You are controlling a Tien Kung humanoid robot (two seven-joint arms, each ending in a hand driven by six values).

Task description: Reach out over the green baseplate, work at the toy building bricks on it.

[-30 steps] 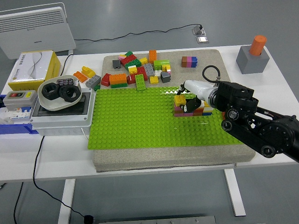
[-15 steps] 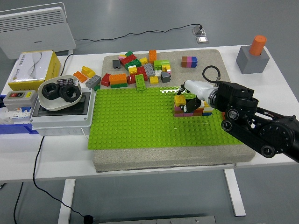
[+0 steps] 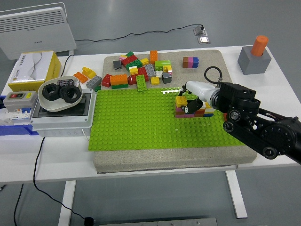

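Nothing has shifted since a second ago — your right hand (image 3: 192, 104) stays on the brick stack (image 3: 190, 109) on the green baseplate (image 3: 136, 122). You can't tell its finger state — likely still pressing.

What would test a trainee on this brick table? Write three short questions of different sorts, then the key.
1. True or false: the right hand is at the small brick stack on the green baseplate.
2. Multiple choice: the loose brick pile lies A) beyond the baseplate's far edge, B) at its near edge, C) on the white box.
3. Short answer: what holds the two black rings left of the baseplate?

Key: 1 true. 2 A. 3 a white bowl on the white box. Whether the hand's fingers grip a brick cannot be told. The left hand is out of view.
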